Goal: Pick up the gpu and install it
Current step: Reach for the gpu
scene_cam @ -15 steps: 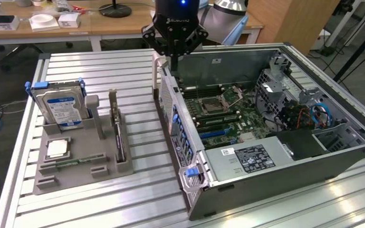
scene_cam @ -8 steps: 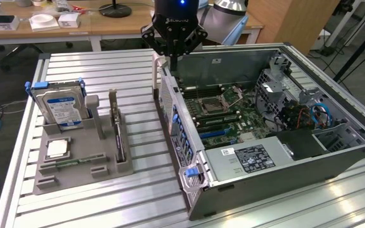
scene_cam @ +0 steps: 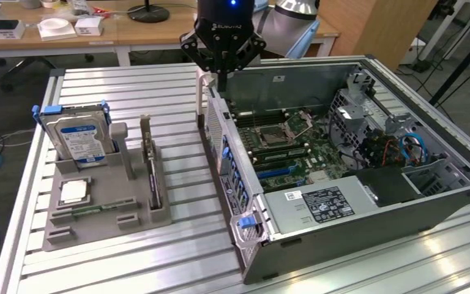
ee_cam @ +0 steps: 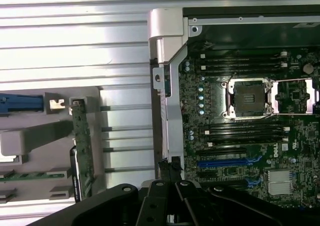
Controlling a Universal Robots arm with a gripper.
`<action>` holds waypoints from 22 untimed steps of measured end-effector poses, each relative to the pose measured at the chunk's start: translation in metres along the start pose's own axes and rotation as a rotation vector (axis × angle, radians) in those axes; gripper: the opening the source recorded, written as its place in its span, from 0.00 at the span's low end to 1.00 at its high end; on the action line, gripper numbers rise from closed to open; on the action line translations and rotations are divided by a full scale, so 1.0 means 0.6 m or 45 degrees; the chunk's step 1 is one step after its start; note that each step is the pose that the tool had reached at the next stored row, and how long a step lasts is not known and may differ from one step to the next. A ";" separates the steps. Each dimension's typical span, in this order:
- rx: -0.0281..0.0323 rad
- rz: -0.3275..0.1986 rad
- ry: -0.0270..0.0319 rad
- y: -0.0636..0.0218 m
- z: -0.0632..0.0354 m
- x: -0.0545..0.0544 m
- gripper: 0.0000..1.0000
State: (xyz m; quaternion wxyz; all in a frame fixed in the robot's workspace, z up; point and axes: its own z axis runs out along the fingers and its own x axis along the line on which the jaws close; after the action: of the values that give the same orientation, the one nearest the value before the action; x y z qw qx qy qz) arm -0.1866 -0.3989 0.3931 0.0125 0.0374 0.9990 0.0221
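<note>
A lab: slotted aluminium bench (scene_cam: 137, 92), wooden desks (scene_cam: 161, 30), opened computer case (scene_cam: 382, 226).

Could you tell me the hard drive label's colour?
Blue and white; the label shows best in exterior view.

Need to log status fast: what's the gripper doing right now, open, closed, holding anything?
Gripper: closed, holding nothing, above the computer case's edge; the gpu stands in its grey holder.

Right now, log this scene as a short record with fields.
gpu: on edge in the grey holder, not gripped
end effector: above the computer case wall nearest the holder, apart from the gpu
hard drive: upright in the holder, toward the exterior view's left
computer case: open, motherboard exposed
</note>
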 end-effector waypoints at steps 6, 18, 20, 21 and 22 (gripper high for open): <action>0.0000 0.000 -0.0001 0.000 0.000 0.002 0.11; 0.0000 0.000 -0.0001 -0.001 0.000 0.008 0.11; 0.0001 0.000 0.0000 -0.001 0.000 0.009 0.11; 0.0000 0.000 0.0000 -0.001 0.000 0.009 0.11; -0.0001 0.000 -0.0001 -0.001 0.000 0.010 0.11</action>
State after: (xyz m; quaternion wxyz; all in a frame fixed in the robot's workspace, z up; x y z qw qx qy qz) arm -0.1927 -0.3988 0.3931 0.0125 0.0374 0.9990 0.0221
